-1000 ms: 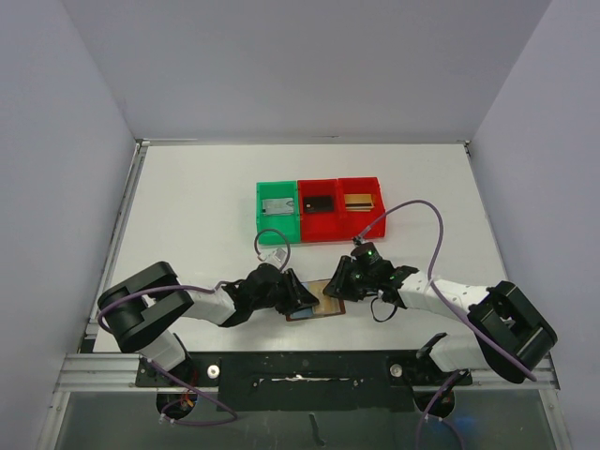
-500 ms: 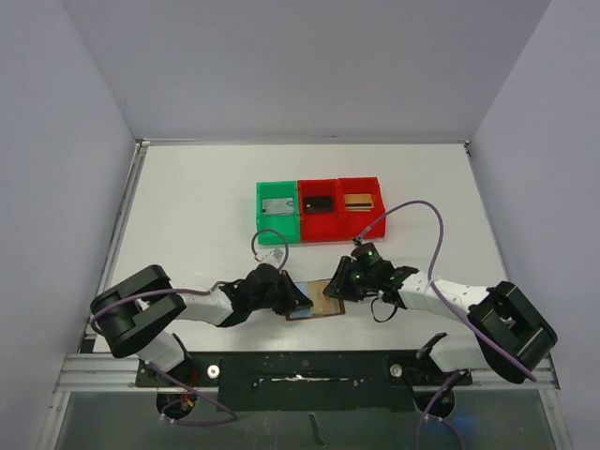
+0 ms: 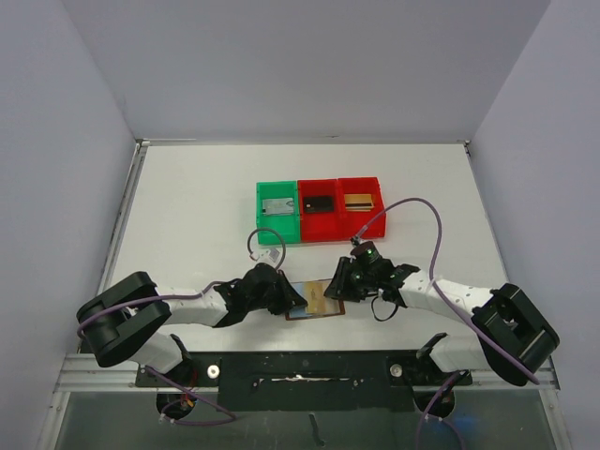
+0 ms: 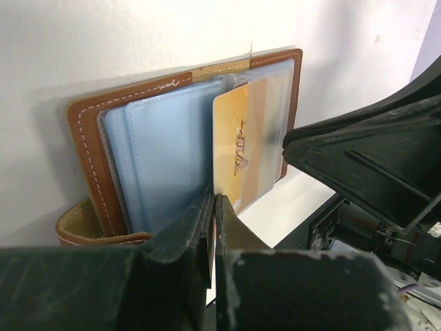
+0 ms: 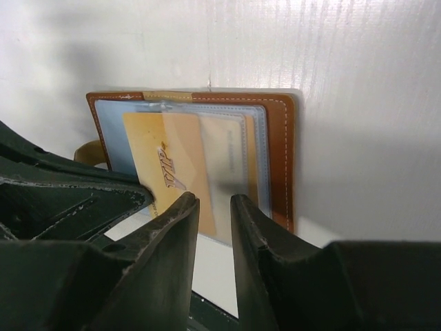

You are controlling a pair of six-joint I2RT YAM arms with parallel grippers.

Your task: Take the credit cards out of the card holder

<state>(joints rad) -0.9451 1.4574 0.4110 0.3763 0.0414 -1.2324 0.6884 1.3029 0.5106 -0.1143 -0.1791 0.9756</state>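
The brown card holder (image 3: 334,307) lies open near the table's front edge, its pale blue pockets (image 4: 165,158) facing up. A gold-yellow credit card (image 4: 238,148) sticks partway out of a clear pocket; it also shows in the right wrist view (image 5: 165,165). My left gripper (image 4: 213,200) is shut on the card's near edge, at the holder's left side (image 3: 292,300). My right gripper (image 5: 212,205) is slightly open, its fingertips over the holder's right half (image 3: 339,283). The holder's brown edge (image 5: 279,158) lies beyond them.
A green bin (image 3: 278,212) and two red bins (image 3: 320,210) (image 3: 360,199) stand in a row behind the holder, each with a card in it. The table's front edge and the arm bases lie just below the holder.
My left arm has drawn back to the left with its gripper shut, and the gold card has slid further out of the pocket. The right gripper has stayed on the holder.
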